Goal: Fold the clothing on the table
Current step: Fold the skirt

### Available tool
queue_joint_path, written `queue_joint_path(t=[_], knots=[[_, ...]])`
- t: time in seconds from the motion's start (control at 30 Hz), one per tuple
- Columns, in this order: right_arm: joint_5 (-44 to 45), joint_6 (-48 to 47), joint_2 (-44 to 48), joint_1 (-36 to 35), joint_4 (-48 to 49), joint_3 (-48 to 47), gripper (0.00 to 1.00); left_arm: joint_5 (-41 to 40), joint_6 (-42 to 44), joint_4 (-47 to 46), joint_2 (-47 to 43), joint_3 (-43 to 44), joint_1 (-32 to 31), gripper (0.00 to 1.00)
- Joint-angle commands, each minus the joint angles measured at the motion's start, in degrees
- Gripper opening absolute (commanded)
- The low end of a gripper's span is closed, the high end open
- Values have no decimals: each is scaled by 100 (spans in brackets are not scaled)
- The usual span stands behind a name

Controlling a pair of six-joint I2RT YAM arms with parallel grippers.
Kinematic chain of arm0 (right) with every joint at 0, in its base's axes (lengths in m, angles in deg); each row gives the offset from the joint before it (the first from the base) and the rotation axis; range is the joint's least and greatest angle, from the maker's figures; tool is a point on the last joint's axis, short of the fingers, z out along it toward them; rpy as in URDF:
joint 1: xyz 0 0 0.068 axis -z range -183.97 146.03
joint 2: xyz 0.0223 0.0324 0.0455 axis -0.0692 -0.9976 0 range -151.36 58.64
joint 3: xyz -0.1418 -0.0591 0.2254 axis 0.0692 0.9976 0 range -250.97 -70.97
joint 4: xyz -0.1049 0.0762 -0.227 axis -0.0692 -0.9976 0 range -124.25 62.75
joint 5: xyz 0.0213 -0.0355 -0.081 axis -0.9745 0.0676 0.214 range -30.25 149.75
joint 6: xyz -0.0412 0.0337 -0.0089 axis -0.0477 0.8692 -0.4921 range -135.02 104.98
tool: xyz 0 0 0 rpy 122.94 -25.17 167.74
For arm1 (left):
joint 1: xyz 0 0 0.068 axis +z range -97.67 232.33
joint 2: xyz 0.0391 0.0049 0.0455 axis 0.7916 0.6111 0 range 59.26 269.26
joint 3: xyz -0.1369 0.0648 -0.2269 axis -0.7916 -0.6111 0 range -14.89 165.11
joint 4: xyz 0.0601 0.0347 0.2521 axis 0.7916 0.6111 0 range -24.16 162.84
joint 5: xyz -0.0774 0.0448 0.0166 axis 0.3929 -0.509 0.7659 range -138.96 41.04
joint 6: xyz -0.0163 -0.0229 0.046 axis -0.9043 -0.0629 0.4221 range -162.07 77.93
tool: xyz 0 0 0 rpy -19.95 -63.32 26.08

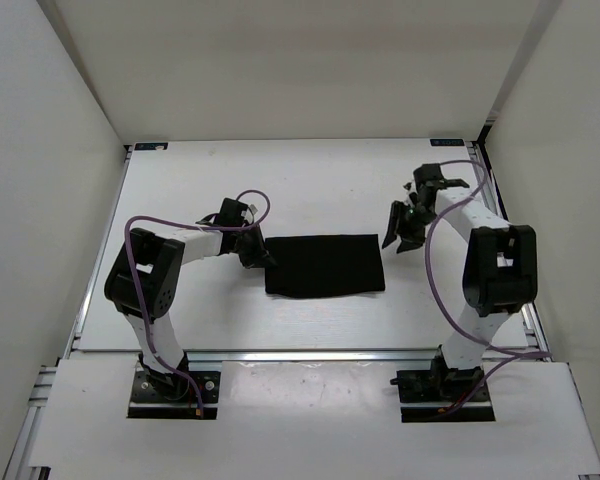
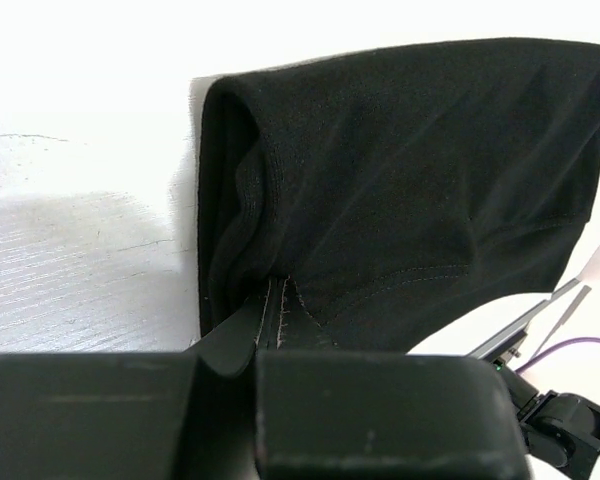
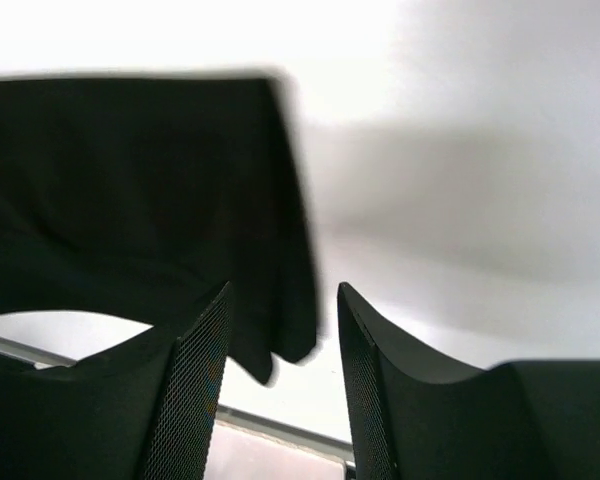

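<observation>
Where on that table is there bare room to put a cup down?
Bare: the far stretch of the table beyond the clothing, and the near strip before the front rail. Crowded: the clothing's ends, at the left gripper and right gripper.

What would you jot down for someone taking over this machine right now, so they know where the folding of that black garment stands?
The left pincer is shut on the clothing, gripping a seam at its left edge.
The right pincer is open and empty, just off the garment's right edge, not touching it.
The clothing lies as a flat rectangle in the middle of the table, its layers doubled over at the left.
Done: at least one fold seems made.
Left: release the left grip, then judge whether another fold is needed.
</observation>
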Motion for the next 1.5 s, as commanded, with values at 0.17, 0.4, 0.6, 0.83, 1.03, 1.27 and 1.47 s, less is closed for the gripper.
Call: queue_joint_path(t=[0.17,0.4,0.6,0.83,1.03,1.27,1.47], knots=[[-894,-86,217,374,967,1192,52,-81,136,337,-140,124,-69,0],[-1941,889,146,823,2285,1887,59,-142,198,531,-96,282,-148,0],[-2503,1277,32,744,2901,2204,64,-168,216,584,-87,291,-157,0],[-2689,1321,-241,341,2744,2257,35,-169,198,540,-131,169,-96,0],[-2223,1286,93,497,2507,2477,0,305,-109,75,-464,72,44,0],[-2135,1058,23,665,2164,2213,0,-369,470,1092,-1053,819,422,2],[-1995,926,31,559,1953,2081,0,-713,540,865,-1090,108,503,0]])
